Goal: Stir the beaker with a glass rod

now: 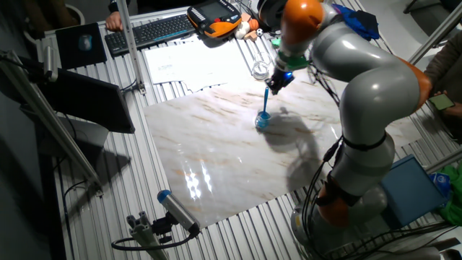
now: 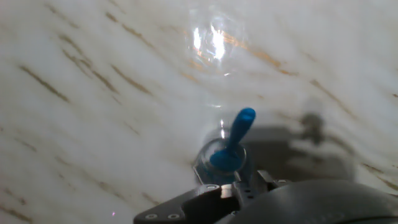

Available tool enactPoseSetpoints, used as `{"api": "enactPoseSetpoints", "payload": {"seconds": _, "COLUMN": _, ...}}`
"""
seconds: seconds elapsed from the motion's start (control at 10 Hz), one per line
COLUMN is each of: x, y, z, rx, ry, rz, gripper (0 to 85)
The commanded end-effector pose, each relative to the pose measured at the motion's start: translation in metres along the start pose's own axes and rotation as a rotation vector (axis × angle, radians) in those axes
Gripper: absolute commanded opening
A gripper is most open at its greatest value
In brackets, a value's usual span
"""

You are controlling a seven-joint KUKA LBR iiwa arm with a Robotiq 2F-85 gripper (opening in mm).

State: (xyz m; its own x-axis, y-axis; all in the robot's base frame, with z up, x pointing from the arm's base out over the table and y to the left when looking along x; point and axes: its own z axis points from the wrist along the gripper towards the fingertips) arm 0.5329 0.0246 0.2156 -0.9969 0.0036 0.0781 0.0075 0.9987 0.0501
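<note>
The glass rod (image 1: pixel 266 101) is not held in the gripper (image 1: pixel 276 84), its lower end already set inside the beaker (image 1: pixel 262 120), which stands near the middle of the marble board (image 1: pixel 216 152). Judged from this, gripping the rod and stirring remain. A keyboard (image 1: pixel 148 32) and papers (image 1: pixel 180 61) are seen at the far side.

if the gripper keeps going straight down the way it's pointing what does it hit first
Probably the rod in the beaker: the gripper points down above it. Below is the marble slab. Depth is uncertain.
</note>
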Motion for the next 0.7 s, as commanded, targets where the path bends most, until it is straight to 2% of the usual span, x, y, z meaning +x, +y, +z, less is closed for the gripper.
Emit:
{"api": "enactPoseSetpoints", "payload": {"seconds": 0.0, "x": -0.003, "y": 0.002, "z": 0.007, "rx": 0.017, "ry": -0.005, "rz": 0.004, "gripper": 34.0}}
{"api": "enactPoseSetpoints", "payload": {"seconds": 0.1, "x": -0.006, "y": 0.001, "z": 0.016, "rx": 0.015, "ry": -0.011, "rz": 0.005, "gripper": 34.0}}
{"api": "enactPoseSetpoints", "payload": {"seconds": 0.2, "x": -0.007, "y": -0.001, "z": 0.026, "rx": -0.003, "ry": -0.031, "rz": 0.005, "gripper": 34.0}}
{"api": "enactPoseSetpoints", "payload": {"seconds": 0.4, "x": -0.019, "y": -0.003, "z": 0.043, "rx": -0.016, "ry": -0.063, "rz": 0.002, "gripper": 34.0}}
{"api": "enactPoseSetpoints", "payload": {"seconds": 0.6, "x": -0.026, "y": -0.003, "z": 0.052, "rx": -0.018, "ry": -0.083, "rz": 0.0, "gripper": 34.0}}
